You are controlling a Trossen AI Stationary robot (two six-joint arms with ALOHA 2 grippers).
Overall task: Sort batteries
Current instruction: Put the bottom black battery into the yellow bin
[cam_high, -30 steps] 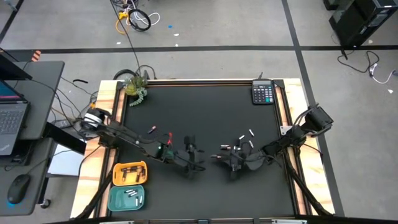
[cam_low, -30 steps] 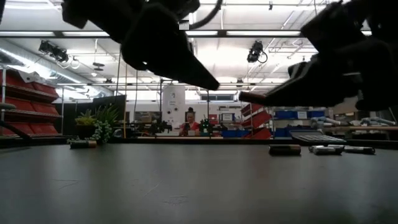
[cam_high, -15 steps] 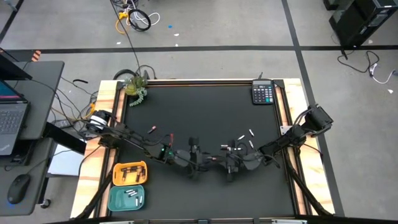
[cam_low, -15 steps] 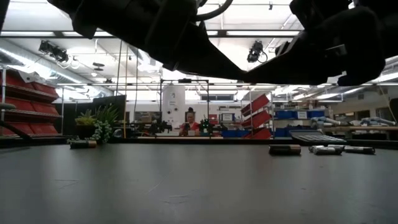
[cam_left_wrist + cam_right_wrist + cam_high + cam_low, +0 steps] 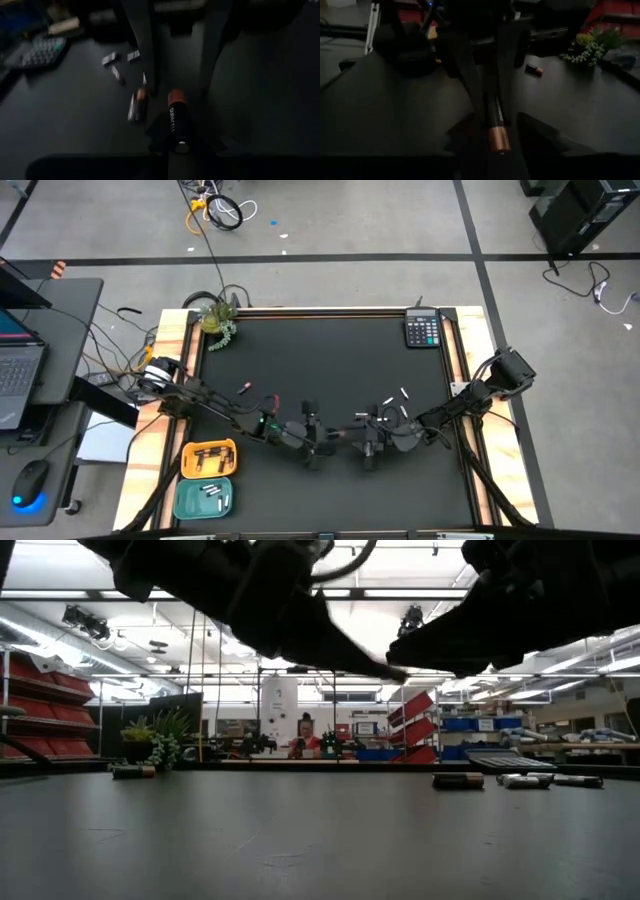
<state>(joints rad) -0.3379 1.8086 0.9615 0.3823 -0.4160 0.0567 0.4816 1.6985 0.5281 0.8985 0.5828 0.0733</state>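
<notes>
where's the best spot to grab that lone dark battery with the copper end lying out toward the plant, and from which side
Grip the dark copper-ended battery at mid-body, straight down from above, jaws across its round sides. It lies flat on the black mat, bare mat all round, so likely nothing blocks that. The left gripper and right gripper meet mid-table, apart from it.

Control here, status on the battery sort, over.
Left claw shut on a dark battery, mid-table. Right claw meets it at the copper end. Loose batteries lie beside them, none between.
</notes>
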